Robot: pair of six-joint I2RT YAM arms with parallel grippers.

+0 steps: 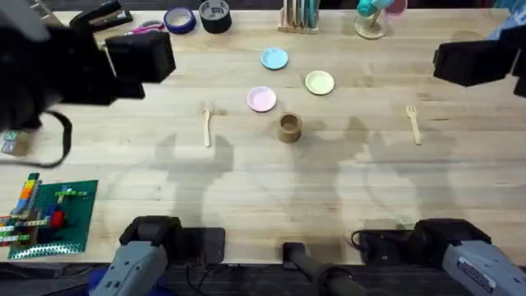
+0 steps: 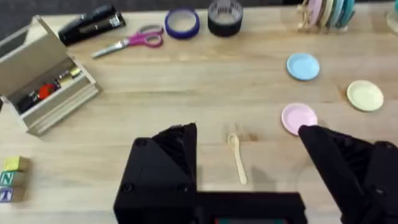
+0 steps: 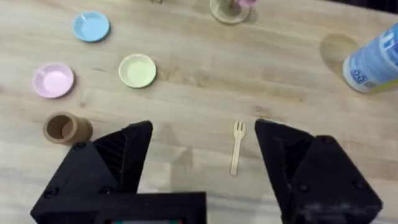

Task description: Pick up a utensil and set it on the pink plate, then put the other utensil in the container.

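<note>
Even, bright light falls from above on the pale worktop (image 1: pixel 271 189) — soft, broad arm shadows spread across its middle. The raised left arm (image 1: pixel 57 62) looms dark and blurred near the camera — no harsh glare anywhere; small things look soft.

pale wooden spoon (image 1: pixel 206 127), pale wooden fork (image 1: pixel 413 124); pink plate (image 1: pixel 261 99); brown container (image 1: pixel 289 128); black claws
</note>
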